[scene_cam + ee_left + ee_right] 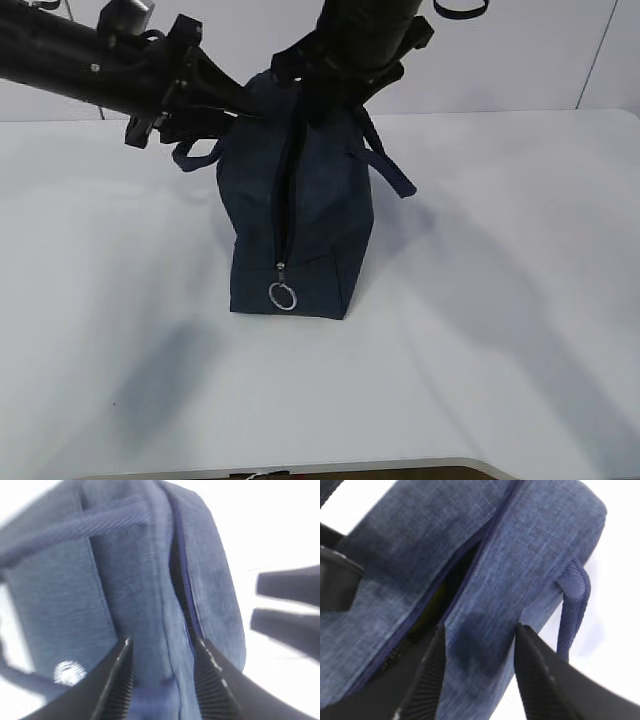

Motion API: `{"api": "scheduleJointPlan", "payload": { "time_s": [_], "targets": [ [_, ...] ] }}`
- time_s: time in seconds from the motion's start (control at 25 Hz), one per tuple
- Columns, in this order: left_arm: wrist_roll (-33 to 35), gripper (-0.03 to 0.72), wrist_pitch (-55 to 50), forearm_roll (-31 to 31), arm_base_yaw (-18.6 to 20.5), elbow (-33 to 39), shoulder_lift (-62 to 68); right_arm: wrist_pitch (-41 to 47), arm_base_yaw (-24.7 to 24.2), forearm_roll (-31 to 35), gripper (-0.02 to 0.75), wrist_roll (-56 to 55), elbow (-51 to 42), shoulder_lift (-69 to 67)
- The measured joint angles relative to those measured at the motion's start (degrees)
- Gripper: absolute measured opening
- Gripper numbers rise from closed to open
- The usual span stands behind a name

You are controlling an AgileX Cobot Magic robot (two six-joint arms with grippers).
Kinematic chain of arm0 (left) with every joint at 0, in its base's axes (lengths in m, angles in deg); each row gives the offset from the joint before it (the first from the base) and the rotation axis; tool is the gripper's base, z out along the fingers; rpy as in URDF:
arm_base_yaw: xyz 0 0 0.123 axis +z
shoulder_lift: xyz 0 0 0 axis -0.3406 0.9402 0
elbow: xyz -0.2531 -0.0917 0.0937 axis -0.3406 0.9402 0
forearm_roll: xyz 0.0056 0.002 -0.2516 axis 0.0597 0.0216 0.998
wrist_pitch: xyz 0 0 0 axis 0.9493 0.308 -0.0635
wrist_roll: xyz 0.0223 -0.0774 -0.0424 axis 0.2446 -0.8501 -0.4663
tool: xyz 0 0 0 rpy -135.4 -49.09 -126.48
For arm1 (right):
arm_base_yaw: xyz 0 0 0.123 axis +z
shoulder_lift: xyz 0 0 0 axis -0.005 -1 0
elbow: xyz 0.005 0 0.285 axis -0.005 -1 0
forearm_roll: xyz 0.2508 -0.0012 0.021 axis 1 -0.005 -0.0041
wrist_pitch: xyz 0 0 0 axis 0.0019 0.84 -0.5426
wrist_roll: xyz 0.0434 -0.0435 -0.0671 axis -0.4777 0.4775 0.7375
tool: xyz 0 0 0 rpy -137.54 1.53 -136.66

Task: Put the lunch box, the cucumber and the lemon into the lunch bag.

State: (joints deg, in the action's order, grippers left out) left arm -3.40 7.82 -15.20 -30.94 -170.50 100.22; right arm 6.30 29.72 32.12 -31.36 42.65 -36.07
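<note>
The bag (300,215) stood upright on the white counter (500,300), toward its far middle, with the zipper (283,200) running down its near end and the ring pull (283,297) hanging near the base. The zipper slit gaped slightly along the top. The left pincer (162,680) reached in from the far left; its fingers (117,685) stood apart and straddled a fold of bag fabric beside the zipper, though whether they pinched it could not be told. The right pincer (477,672) came down from the far side onto the top of the bag; its fingers (427,675) were likewise spread, with the fabric of the bag's right half between them. A loop handle (390,165) hung over the bag's right side. A round white logo (67,672) showed on the left side.
</note>
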Motion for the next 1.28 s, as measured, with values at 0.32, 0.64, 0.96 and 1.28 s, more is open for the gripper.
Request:
{"api": "scheduleJointPlan", "payload": {
  "time_s": [0.32, 0.64, 0.96, 1.28],
  "targets": [
    [0.0, 0.293, -2.2, -8.0, 3.0, -1.1, -4.6, 2.4, 0.0, 0.3, 0.367, 0.4, 0.4, 3.0],
    [-4.3, 0.283, -13.0, -22.8, 3.4, -9.8, -6.0, 2.9, 0.0, 1.1, 0.367, 2.0, 0.7, 6.6],
    [-13.4, 0.258, -15.8, -38.1, 3.4, -12.6, -8.6, 3.2, 0.6, 5.5, 0.366, 4.8, 0.7, 11.1],
    [-18.0, 0.245, -16.4, -48.1, 3.4, -12.6, -14.8, 4.4, 1.0, 5.8, 0.366, 6.3, -3.2, 17.0]
  ]
}}
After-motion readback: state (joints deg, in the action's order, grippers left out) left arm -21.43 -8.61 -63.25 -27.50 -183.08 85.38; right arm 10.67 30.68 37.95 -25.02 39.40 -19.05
